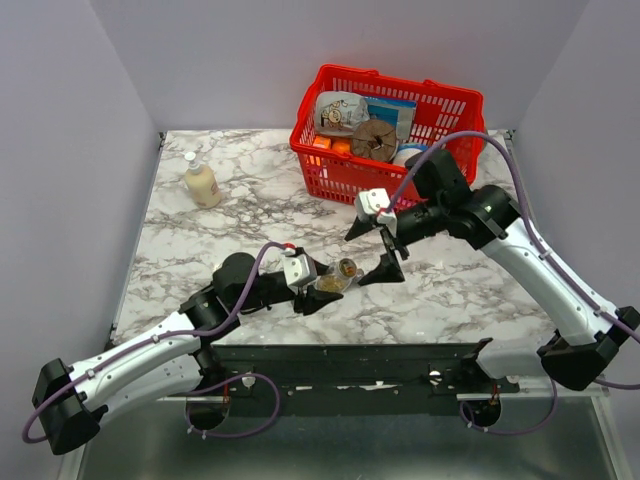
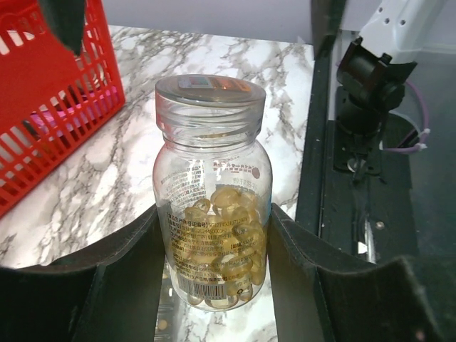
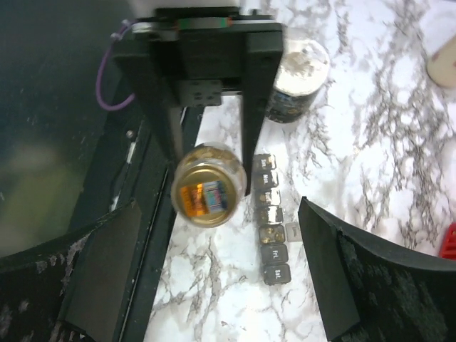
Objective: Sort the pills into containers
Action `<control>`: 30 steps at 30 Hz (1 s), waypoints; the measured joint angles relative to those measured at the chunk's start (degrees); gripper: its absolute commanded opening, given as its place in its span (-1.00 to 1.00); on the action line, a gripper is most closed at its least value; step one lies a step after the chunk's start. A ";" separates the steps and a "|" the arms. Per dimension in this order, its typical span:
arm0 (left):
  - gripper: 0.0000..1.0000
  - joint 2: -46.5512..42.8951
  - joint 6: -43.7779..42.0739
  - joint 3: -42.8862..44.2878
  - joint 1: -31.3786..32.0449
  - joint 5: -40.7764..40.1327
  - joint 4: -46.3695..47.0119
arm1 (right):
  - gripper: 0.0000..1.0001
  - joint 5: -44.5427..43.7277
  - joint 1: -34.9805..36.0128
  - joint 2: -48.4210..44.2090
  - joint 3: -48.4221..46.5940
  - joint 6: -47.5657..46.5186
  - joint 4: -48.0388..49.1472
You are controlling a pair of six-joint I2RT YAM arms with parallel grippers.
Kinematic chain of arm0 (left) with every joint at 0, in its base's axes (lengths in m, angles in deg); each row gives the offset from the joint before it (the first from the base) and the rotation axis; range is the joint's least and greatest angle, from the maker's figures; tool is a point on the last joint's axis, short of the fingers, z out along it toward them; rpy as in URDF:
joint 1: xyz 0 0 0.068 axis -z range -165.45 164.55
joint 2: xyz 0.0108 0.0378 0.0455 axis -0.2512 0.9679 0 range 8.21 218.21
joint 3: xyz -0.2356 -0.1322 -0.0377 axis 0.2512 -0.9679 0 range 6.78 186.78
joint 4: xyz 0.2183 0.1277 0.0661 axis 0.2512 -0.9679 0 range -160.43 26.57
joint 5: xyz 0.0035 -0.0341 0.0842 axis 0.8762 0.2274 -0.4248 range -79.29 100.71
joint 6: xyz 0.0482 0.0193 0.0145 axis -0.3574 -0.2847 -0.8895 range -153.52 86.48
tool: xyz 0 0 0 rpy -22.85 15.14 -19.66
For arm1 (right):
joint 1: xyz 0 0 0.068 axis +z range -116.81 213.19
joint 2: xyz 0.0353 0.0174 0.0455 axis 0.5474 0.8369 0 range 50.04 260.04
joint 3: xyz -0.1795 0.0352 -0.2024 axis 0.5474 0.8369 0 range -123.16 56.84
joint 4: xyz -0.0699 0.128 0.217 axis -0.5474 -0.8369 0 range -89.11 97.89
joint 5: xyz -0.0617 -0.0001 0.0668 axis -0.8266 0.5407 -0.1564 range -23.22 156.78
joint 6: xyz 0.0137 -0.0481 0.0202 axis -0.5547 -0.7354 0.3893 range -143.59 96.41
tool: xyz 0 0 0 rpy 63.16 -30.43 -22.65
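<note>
Gripping the clear bottle (image 2: 211, 142) in your left end effector (image 2: 214, 214), you are holding it off the desk (image 1: 250, 200) beside the pill organiser (image 3: 271, 214) with its cap (image 3: 206, 194) facing the right end effector (image 1: 372, 252), likely so that arm can work the cap. The right end effector is standing wide open, holding nothing. The pills (image 2: 224, 242) are sitting inside the capped bottle, so pouring is waiting on that cap

The left gripper (image 2: 214, 222) is clamped on a clear bottle (image 2: 211, 178), one black finger (image 2: 125, 274) pressed to each side; the bottle stands upright, its threaded neck capped; amber pills (image 2: 226, 239) fill its lower half behind a printed label; a red mesh basket (image 2: 60, 117) sits beyond on the marble table (image 2: 214, 53); a black rail (image 2: 324, 157) runs along the table's edge, with a purple cable (image 2: 417, 125) past it.
</note>
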 measured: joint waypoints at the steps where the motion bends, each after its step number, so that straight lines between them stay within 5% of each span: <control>1: -1.00 0.13 0.66 0.09 -0.07 0.59 -0.02 | 0.97 1.07 0.07 -0.52 0.00 -3.06 -1.68; 6: -1.00 1.51 3.96 0.81 -0.31 2.40 0.04 | 0.78 2.40 2.23 -2.27 0.98 -10.23 -4.39; 17: -1.00 3.04 7.96 1.09 -0.42 3.56 0.61 | 0.32 -3.02 5.62 -1.84 4.22 -8.39 -0.33; 27: -1.00 3.06 8.20 1.09 -0.42 4.13 0.72 | -0.42 -5.14 5.77 -1.29 4.42 -6.99 1.16; 30: -1.00 3.04 7.96 1.09 -0.42 4.44 0.59 | -0.49 -5.14 5.81 -1.27 4.42 -7.02 1.14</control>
